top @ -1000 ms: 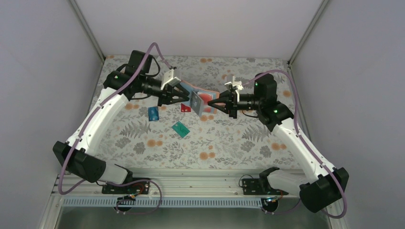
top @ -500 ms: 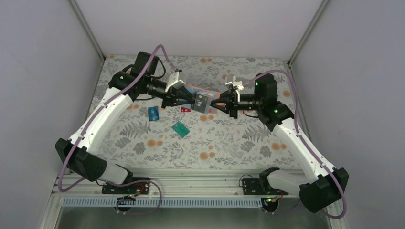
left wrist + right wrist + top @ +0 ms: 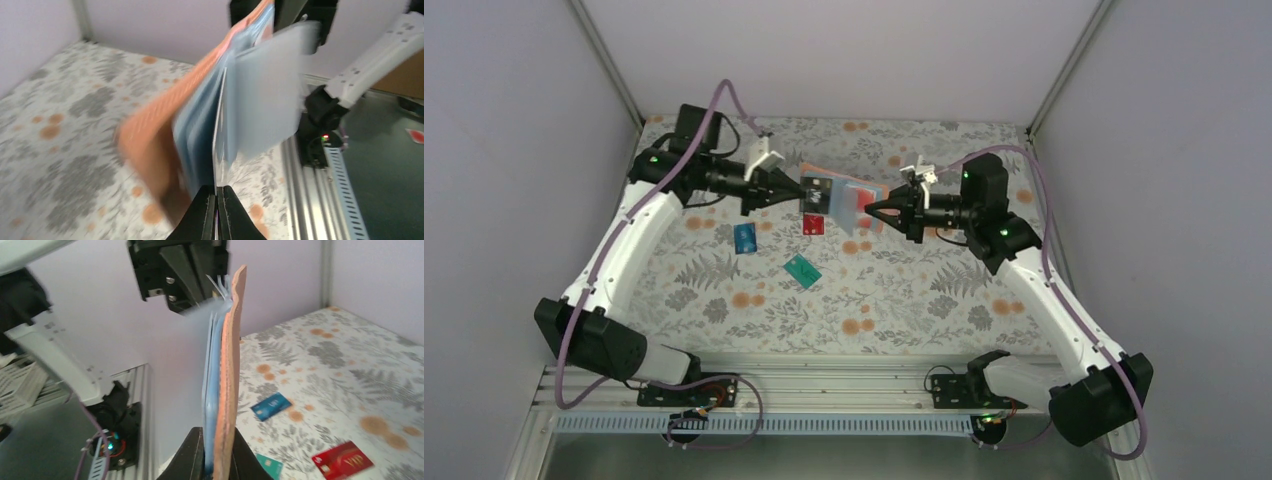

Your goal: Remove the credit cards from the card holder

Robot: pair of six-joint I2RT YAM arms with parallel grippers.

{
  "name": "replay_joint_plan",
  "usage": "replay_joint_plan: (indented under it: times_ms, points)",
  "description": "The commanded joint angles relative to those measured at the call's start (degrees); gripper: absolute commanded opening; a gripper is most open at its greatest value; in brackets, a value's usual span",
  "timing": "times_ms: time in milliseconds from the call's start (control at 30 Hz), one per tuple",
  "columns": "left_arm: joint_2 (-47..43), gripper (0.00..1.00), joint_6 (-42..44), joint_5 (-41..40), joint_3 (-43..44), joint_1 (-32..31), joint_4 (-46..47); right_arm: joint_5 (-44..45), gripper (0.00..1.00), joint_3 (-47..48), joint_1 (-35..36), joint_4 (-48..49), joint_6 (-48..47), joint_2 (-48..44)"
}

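The card holder (image 3: 856, 203), orange outside with blue sleeves, hangs in the air over the middle of the table. My right gripper (image 3: 871, 210) is shut on its right edge (image 3: 227, 390), jaws pinched at the bottom of the right wrist view (image 3: 218, 442). My left gripper (image 3: 794, 190) is shut on a thin greyish credit card (image 3: 816, 192), seen edge-on in the left wrist view (image 3: 218, 150) beside the sleeves (image 3: 200, 140). The card's far end still touches the holder. On the table lie a blue card (image 3: 744, 238), a teal card (image 3: 802, 270) and a red card (image 3: 813, 225).
The floral table cover (image 3: 894, 300) runs to the grey walls at the back and sides. An aluminium rail (image 3: 824, 385) with both arm bases lines the near edge. The loose cards lie just under and left of the held holder.
My left gripper has shut on the card and drawn back to the left, pulling it out of the holder. The right gripper has kept its hold, and the holder has tilted slightly.
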Motion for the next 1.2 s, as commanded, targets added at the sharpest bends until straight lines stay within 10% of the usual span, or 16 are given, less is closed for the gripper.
replay_joint_plan:
  times_ms: [0,467,1167]
  points:
    - [-2.98,0.02,1.14,-0.68,-2.44,5.80,0.48,5.98,0.04,-1.11,-3.69,2.28,4.67,-2.06]
    - [5.66,0.02,-16.31,-11.37,-25.63,13.12,4.72,14.38,0.04,-1.36,-9.28,2.89,12.68,1.30]
    - [37.82,0.02,-23.30,-12.71,-3.55,17.77,13.11,11.67,0.04,0.41,-9.28,-0.14,9.65,5.43]
